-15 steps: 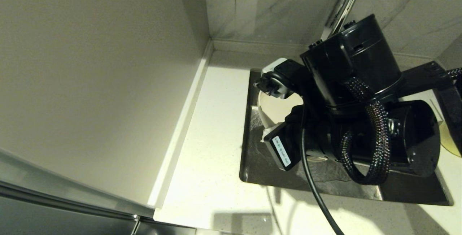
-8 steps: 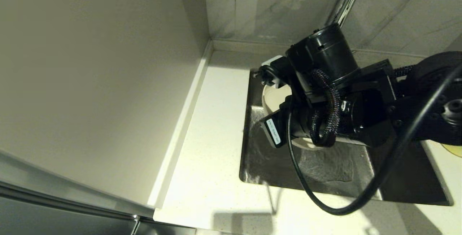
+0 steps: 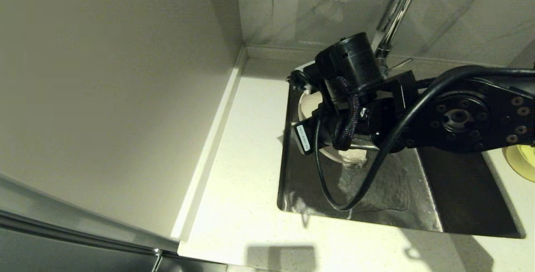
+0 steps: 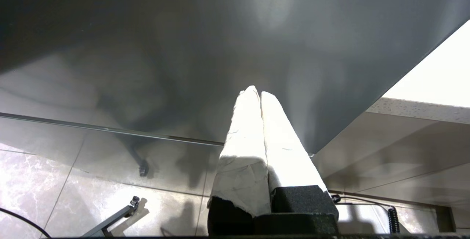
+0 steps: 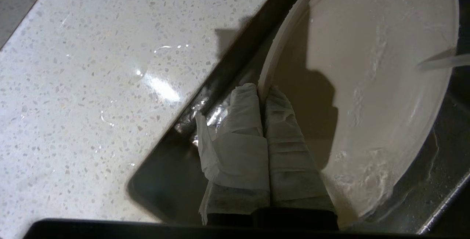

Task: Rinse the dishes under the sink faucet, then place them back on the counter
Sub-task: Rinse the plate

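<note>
My right gripper is shut on the rim of the cream-white plate, holding it tilted over the left part of the sink. Water streaks and pools on the plate's inner face. In the head view the black wrist hides most of the plate. The chrome faucet rises behind the wrist. The pale yellow bowl sits on the counter at the far right. The chopsticks are out of view. My left gripper is shut and empty, parked low in front of a dark cabinet panel.
The speckled off-white counter runs left of the sink to a low raised rim and a plain side wall. Grey-veined marble tiles stand behind the faucet. A black cable hangs from the right wrist over the wet sink floor.
The right arm has swung lower and leftward over the sink, turning its wrist. The plate went with it toward the sink's back-left corner. More of the wet sink floor shows.
</note>
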